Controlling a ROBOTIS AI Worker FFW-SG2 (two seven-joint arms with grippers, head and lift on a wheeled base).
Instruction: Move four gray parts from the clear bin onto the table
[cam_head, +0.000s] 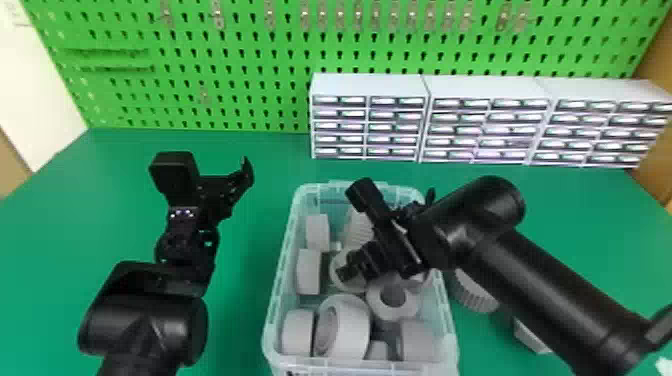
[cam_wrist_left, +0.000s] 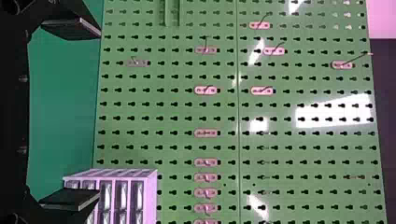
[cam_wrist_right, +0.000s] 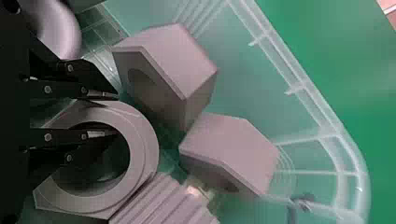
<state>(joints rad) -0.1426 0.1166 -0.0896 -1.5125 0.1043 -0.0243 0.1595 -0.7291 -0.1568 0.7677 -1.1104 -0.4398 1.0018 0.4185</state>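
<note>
Where the right gripper (cam_head: 349, 270) stands within the bin (cam_head: 280, 287), its fingers are slightly parted astride the wall of a gray ring (cam_wrist_right: 147, 144); contact unconfirmed. Other parts (cam_wrist_right: 229, 144) adjoin. Left gripper (cam_head: 222, 184) spread, above the surface (cam_head: 237, 310).

Workshop or workshop-like lab, green pegboard (cam_head: 250, 82) with rows of metal hooks (cam_head: 357, 15), green table (cam_head: 270, 160) before the pegboard, white small-drawer cabinets (cam_head: 370, 84) against its right half, clear bin (cam_head: 360, 365) of gray parts (cam_head: 300, 332), ringed and ribbed, farther out in front of it
</note>
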